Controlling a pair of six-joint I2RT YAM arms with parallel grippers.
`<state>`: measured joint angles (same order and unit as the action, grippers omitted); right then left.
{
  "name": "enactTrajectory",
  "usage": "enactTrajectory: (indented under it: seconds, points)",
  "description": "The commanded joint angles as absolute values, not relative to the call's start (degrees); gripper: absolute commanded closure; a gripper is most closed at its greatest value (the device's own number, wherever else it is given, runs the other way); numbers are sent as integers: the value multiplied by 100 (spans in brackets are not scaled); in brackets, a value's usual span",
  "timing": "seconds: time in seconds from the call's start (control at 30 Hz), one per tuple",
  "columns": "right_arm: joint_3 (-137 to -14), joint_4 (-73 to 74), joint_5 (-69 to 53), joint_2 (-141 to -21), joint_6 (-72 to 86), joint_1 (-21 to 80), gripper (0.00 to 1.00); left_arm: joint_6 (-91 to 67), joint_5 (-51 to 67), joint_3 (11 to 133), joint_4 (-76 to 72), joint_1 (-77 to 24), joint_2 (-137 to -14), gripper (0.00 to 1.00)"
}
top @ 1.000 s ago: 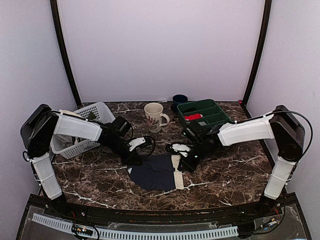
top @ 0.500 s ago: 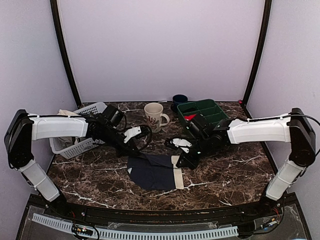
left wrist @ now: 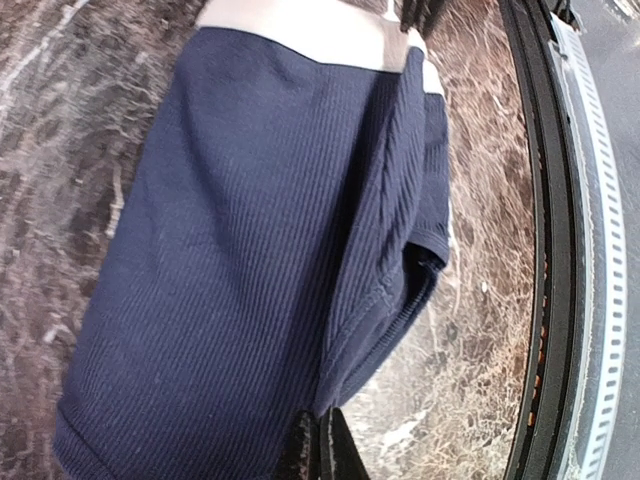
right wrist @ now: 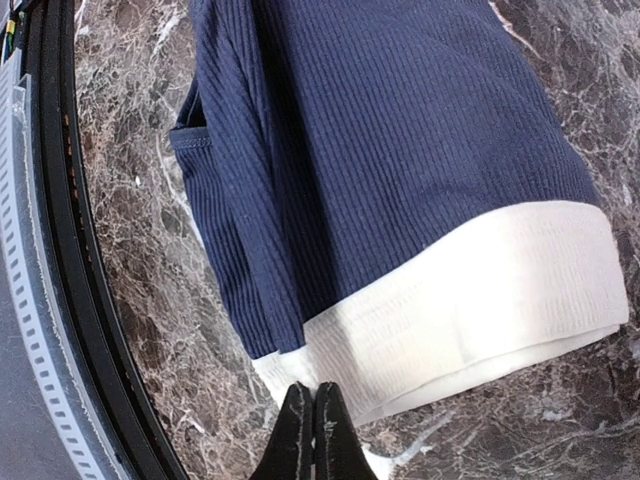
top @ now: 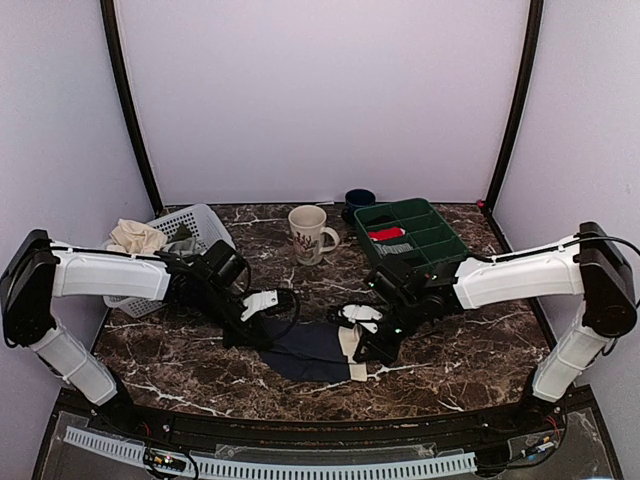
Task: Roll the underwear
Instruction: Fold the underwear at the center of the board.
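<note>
The underwear lies near the table's front, navy with a cream waistband on its right end. Its far edge is folded over toward the front, leaving a doubled ridge. My left gripper is at the cloth's left end, its jaws shut on the navy folded edge. My right gripper is at the waistband end, its jaws shut on the white band's near corner. The navy body spreads away from both sets of fingers.
A white basket with a beige cloth stands at the back left. A cream mug, a dark blue cup and a green tray with small bundles stand at the back. The black front rail runs close by the underwear.
Both grippers have drawn toward the table's front, carrying the underwear's far edge over its body. The garment now lies narrower and closer to the front.
</note>
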<state>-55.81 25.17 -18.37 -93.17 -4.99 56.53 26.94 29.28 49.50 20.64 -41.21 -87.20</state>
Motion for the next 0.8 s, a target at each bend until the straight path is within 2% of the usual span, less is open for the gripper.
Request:
enactTrajectory:
  seconds: [0.0,0.3,0.4,0.53,0.63,0.77]
  points:
    - [-5359,2398,-1820,-9276,-375,5743,100,2571,2830,4647,1891,-4263,-8718,100]
    - [-5126,2299,-1811,-9400,-360,5787,100,2431,2782,4338,1250,-4317,-8888,100]
    - [-5183,2362,-1941,-9392,-396,5830,99,2568,2820,4342,1345,-4373,-8899,91]
    - [-5347,2564,-2204,-9300,-444,5897,81,2641,2808,4313,1502,-4402,-8646,75]
    - [-5489,2839,-2243,-9224,-430,5889,74,2589,2890,4330,1608,-4466,-8288,62]
    - [-5523,2848,-2312,-8830,-61,5729,73,2460,2770,4404,1651,-4750,-7983,60]
